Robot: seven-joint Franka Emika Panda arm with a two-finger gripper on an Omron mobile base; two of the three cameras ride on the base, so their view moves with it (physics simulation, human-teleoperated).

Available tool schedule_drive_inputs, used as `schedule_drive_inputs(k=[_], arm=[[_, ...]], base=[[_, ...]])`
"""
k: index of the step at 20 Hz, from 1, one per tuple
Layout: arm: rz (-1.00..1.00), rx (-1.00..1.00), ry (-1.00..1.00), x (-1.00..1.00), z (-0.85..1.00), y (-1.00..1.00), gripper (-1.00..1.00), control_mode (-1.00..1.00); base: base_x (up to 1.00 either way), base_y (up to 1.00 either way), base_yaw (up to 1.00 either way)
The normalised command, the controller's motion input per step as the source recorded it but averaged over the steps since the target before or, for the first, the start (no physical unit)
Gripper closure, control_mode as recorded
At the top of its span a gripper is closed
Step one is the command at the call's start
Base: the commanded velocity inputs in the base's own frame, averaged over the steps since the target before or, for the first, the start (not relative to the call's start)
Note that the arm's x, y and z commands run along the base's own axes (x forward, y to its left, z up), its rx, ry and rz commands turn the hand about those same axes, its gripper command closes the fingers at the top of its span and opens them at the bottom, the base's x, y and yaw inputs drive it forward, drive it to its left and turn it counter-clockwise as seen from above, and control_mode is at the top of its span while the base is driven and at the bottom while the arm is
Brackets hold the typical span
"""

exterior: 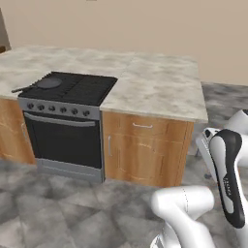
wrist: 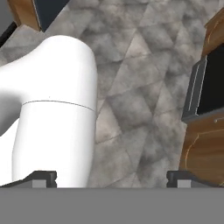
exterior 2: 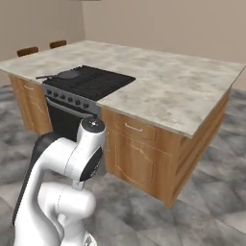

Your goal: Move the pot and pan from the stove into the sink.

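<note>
a: where do the task's things lie in this figure?

b: we see the pan [exterior: 48,83] on the rear left burner of the stove [exterior: 72,88], its long thin handle reaching left past the grate. in the right base view the same pan [exterior 2: 67,74] sits at the far left corner of the cooktop. we cannot make out the pot or the sink here.

a: how do we expect the pan to handle?

b: we judge it stiff metal, moderately heavy, and smooth enough to slip. its rim is low, so the thin handle is the likelier hold, taken close to the bowl to limit tipping; a pinch on the rim would also serve.

a: and the arm's pose?

b: the arm is folded low over the base, well apart from the stove, with the grey tiled floor [wrist: 144,87] between them. the hand view looks down at that floor, with the oven door [wrist: 214,83] at its right edge.

a: the fingers?

b: the gripper [wrist: 112,179] holds nothing; its fingertips [wrist: 43,177] stand spread wide at the bottom corners of the hand view.
</note>
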Motion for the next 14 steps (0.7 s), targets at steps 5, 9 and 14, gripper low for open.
schedule_drive_inputs(k=[5,9,14], arm=[[0.00,0.00,0.00,0.00,0.00,0.00,-1.00,1.00],[0.00,0.00,0.00,0.00,0.00,0.00,-1.00,1.00],[0.00,0.00,0.00,0.00,0.00,0.00,-1.00,1.00]], base=[[0.00,0.00,-0.42],[0.00,-0.01,-0.40],[0.02,-0.01,-0.40]])
